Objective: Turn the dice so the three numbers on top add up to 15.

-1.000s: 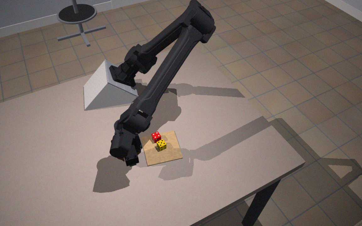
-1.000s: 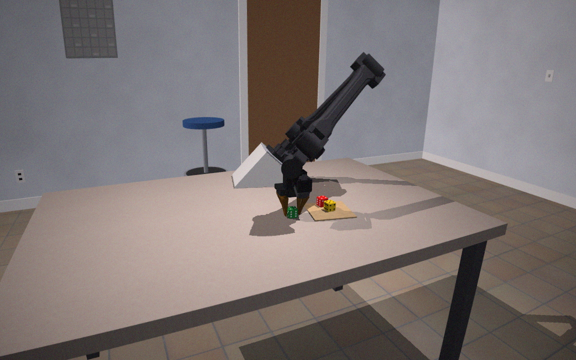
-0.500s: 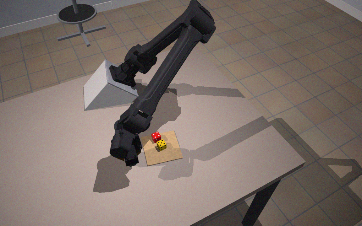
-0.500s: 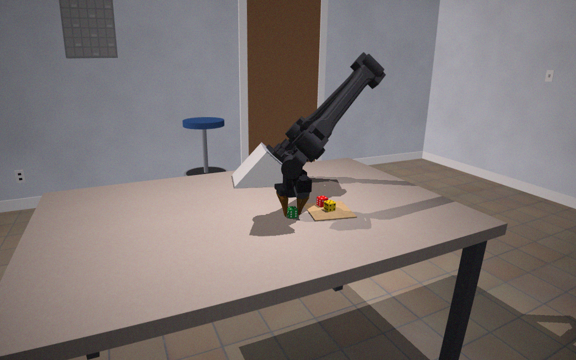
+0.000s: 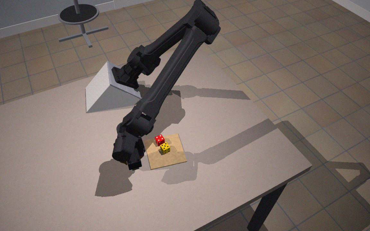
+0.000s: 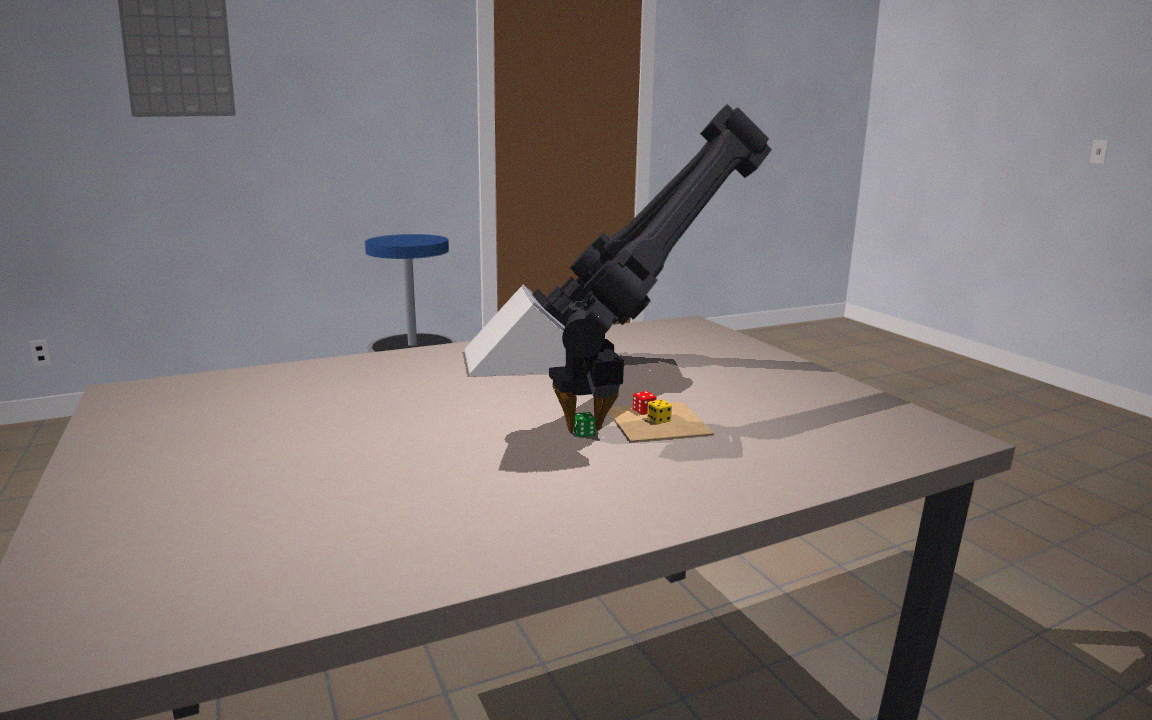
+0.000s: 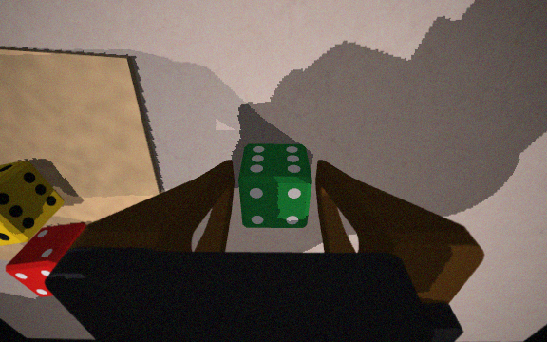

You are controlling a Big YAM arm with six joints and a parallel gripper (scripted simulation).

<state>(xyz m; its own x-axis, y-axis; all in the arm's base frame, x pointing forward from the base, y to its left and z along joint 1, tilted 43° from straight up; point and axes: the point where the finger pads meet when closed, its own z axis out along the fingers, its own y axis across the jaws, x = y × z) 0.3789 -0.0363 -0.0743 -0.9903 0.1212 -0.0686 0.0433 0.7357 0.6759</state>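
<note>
My gripper [image 6: 584, 431] [image 7: 274, 170] is open, its brown fingers on either side of the green die [image 6: 584, 425] [image 7: 275, 182] with a small gap at each finger in the wrist view. The green die rests on the table beside the mat [image 5: 174, 159] [image 6: 671, 433] [image 7: 65, 104], four on top and six on the side facing the exterior camera. The arm hides it in the top view. A yellow die [image 5: 165, 148] [image 6: 659, 411] [image 7: 14, 182] with five up and a red die [image 5: 159, 140] [image 6: 644, 402] [image 7: 60, 242] with four up sit close together on the mat.
The table [image 5: 51, 160] [image 6: 311, 501] bears the light grey wedge-shaped arm base [image 5: 108, 100] [image 6: 513, 344] behind the mat. The arm reaches forward over the table, left of the mat in the top view. The right table edge lies beyond the mat.
</note>
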